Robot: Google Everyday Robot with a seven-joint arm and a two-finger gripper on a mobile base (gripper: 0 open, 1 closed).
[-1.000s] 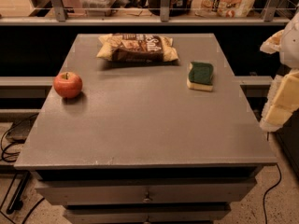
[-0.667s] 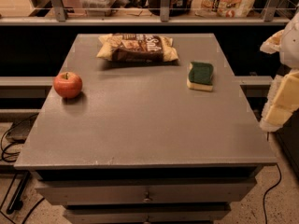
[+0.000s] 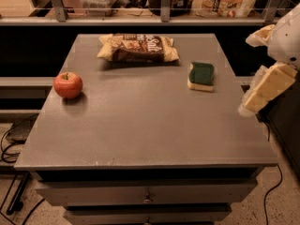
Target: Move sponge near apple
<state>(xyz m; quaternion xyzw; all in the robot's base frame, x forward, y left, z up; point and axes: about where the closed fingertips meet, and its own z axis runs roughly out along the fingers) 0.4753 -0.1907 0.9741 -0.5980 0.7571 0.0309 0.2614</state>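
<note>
Camera view: the rectangular sponge with dark green top and pale yellow foam base (image 3: 201,77) lies right-rear on the grey desk (image 3: 140,130), well apart from the round red apple (image 3: 68,85) at the left edge. The pale yellow pincer (image 3: 263,91) hangs beyond the right edge; it is open.

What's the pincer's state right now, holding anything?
Pincer: right of the table, apart from the sponge; open, holding nothing.

Snack bag (image 3: 138,48) on tbl (image 3: 140,125), rear ctr.
</note>
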